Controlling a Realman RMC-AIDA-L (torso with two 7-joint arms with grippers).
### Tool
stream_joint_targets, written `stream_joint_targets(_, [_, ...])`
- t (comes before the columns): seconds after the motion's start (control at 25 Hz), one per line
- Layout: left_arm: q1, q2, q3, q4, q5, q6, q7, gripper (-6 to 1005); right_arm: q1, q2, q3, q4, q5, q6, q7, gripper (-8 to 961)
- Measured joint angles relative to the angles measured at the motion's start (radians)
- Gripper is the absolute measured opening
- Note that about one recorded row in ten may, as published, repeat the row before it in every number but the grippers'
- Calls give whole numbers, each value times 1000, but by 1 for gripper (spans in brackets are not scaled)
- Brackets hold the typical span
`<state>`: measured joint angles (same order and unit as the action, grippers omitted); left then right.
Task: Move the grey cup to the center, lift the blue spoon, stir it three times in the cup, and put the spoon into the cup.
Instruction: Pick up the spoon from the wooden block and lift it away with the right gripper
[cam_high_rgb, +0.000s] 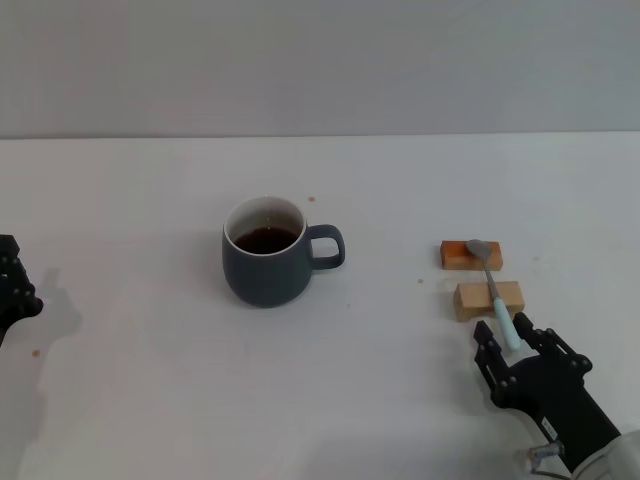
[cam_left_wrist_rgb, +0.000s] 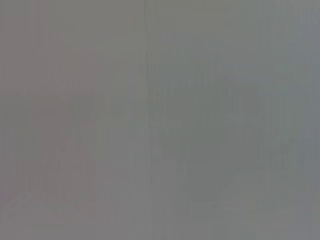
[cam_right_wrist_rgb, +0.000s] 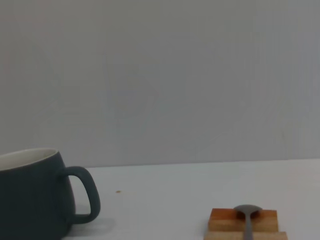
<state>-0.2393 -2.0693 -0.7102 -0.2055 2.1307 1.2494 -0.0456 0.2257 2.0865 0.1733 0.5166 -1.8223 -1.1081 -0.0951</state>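
Your right gripper, jaws spread and holding nothing, straddles the handle tip of the blue spoon at lower right, so a skewed pinch could flick it off the wooden blocks toward the mid-frame grey cup.

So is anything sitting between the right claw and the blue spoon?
Nothing visible. The right claw is open at the tip of the spoon handle, which lies across two wooden blocks. The cup stands well off toward the robot's left.
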Motion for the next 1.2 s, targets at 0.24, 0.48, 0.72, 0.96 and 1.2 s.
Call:
stream_joint_targets(0.24, [0,0,0,0,0,-5,4,-2,0,-1,1,0,1,1,0,470])
stream_joint_targets(0.48, [0,0,0,0,0,-10,4,-2,-2,0,3,-1,2,-5,0,465])
stream_joint_targets(0.72, [0,0,0,0,0,-10,4,-2,-3,1,8,-2,3,-6,0,460])
stream_joint_targets(0.96, [0,0,0,0,0,-10,5,-2,-3,1,8,1,3,-7,0,456])
stream_joint_targets(1.2, [0,0,0,0,0,-10,5,-2,-3,1,7,1,3,-7,0,452])
